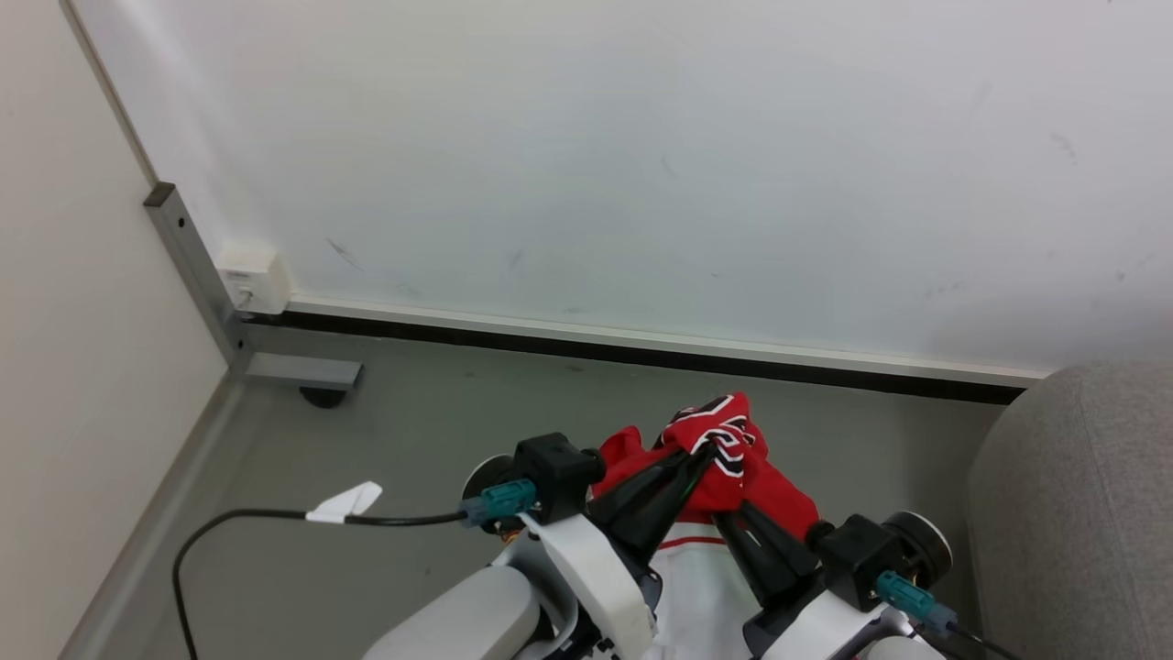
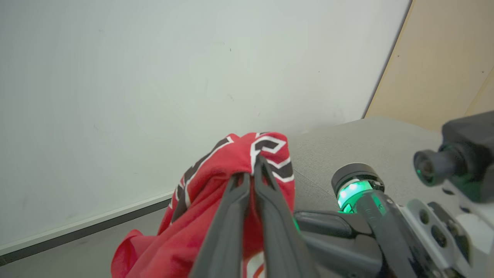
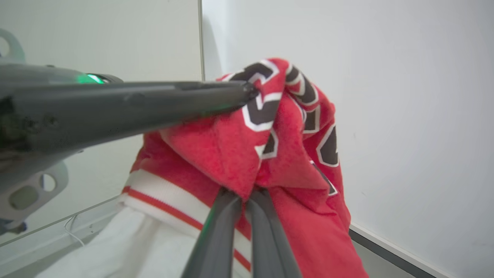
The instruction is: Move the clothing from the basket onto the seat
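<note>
While both grippers gripped the same bundle, the left gripper [image 1: 702, 455] kept its 2 dark fingers pressed together on a bunched fold of the clothing [image 1: 761, 490], the tips biting the red cloth just under a black-and-white number, as its own wrist view showed [image 2: 251, 172]. The right gripper [image 1: 733, 518] was likewise clamped on the cloth, its 2 fingers closed around a red fold lower on the same garment [image 3: 245, 193], with the other arm's finger reaching in from 9 o'clock in that view to the top of the bundle. In the head view the 2 grippers converged from 7 and 5 o'clock, and the garment was held up between them above the floor [image 1: 440, 412], its crumpled red top toward 12 o'clock and a white panel with a red stripe hanging down toward 6 o'clock between the forearms. The seat [image 1: 1081, 513], light-grey and rounded, stood at 3 o'clock of the bundle, near but apart from it. At 9 o'clock a black cable [image 1: 257, 515] carrying a white tag ran across the floor to the left wrist. At 10 o'clock a small white socket box [image 1: 252, 275] sat beside a grey metal post [image 1: 197, 275]. At 12 o'clock a dark baseboard [image 1: 641, 348] ran under the pale wall [image 1: 641, 165].
</note>
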Tool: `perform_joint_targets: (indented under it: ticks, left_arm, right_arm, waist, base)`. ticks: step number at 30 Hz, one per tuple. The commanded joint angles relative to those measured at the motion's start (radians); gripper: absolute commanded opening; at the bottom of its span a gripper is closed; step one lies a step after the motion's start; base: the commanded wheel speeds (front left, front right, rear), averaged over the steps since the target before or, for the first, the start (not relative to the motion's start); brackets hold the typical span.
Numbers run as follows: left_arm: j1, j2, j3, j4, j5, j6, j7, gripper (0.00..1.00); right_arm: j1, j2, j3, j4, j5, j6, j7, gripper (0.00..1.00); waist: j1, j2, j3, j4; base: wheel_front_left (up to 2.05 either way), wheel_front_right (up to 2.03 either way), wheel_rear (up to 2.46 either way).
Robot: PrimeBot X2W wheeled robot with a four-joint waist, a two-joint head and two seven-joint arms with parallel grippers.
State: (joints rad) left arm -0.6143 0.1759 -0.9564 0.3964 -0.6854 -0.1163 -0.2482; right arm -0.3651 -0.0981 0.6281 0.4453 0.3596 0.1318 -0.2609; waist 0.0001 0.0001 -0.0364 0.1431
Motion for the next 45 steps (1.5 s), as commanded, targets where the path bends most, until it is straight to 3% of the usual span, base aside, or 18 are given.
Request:
perform_joint_targets:
  ticks: [1, 2, 11, 32, 45]
  left_arm:
    - [0.004, 0.006, 0.0, 0.002, 0.002, 0.003, -0.006, 0.91]
    - [0.006, 0.006, 0.0, 0.001, 0.002, 0.004, -0.006, 1.0]
    - [0.021, 0.016, 0.013, -0.035, 0.012, 0.013, -0.011, 1.0]
    - [0.08, 0.041, 0.106, -0.11, 0.122, 0.024, -0.016, 1.0]
    - [0.134, 0.041, 0.169, -0.12, 0.214, 0.008, -0.016, 1.0]
  right_arm:
    - [0.01, -0.01, -0.011, -0.009, -0.003, -0.002, -0.002, 0.0]
    - [0.013, -0.011, -0.016, -0.012, -0.005, -0.002, -0.002, 0.0]
    - [0.041, -0.023, -0.083, -0.024, -0.02, -0.002, -0.002, 0.0]
    - [0.07, -0.059, -0.234, -0.13, -0.085, -0.002, -0.002, 0.0]
    - [0.138, -0.011, -0.319, -0.21, -0.112, -0.002, -0.002, 0.0]
  waist:
    - [-0.0001, -0.0001, 0.001, -0.004]
    - [-0.0001, -0.0001, 0.002, -0.008]
    - [-0.0001, -0.0001, 0.016, -0.084]
    - [-0.0001, -0.0001, 0.076, -0.482]
    - [-0.0001, -0.0001, 0.112, -0.629]
  base:
    - [0.0, 0.0, 0.0]
    - [0.0, 0.0, 0.0]
    - [0.0, 0.0, 0.0]
    - [0.0, 0.0, 0.0]
    - [0.0, 0.0, 0.0]
